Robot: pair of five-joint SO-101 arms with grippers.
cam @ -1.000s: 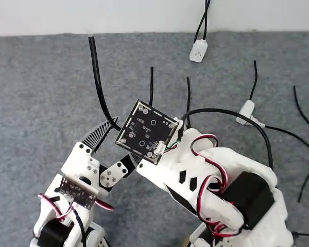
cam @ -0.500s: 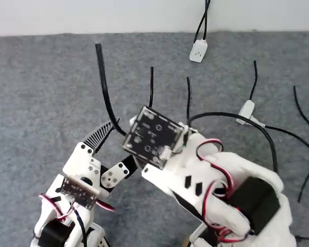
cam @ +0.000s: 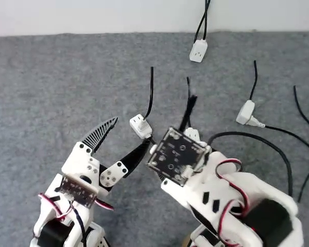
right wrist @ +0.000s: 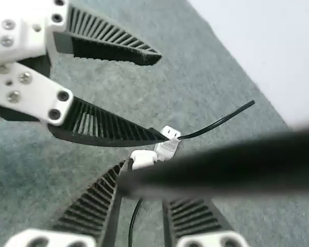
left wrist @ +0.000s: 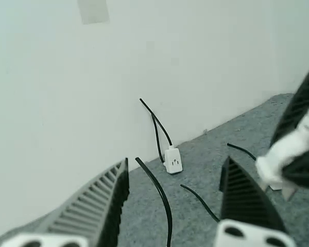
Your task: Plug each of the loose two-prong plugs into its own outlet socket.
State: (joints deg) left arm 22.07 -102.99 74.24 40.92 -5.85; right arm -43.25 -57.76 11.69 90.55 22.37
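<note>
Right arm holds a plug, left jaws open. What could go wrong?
1. One jaw of the left gripper sits in front of the socket in the right wrist view and could hide it.
2. The right gripper is close too, so the arms could collide.
3. The cable of the plug crosses the right wrist view, hiding alignment.

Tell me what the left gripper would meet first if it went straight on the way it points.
Probably the wall at the back. The gripper is well above the table, so it would pass over the small white connector.
</note>
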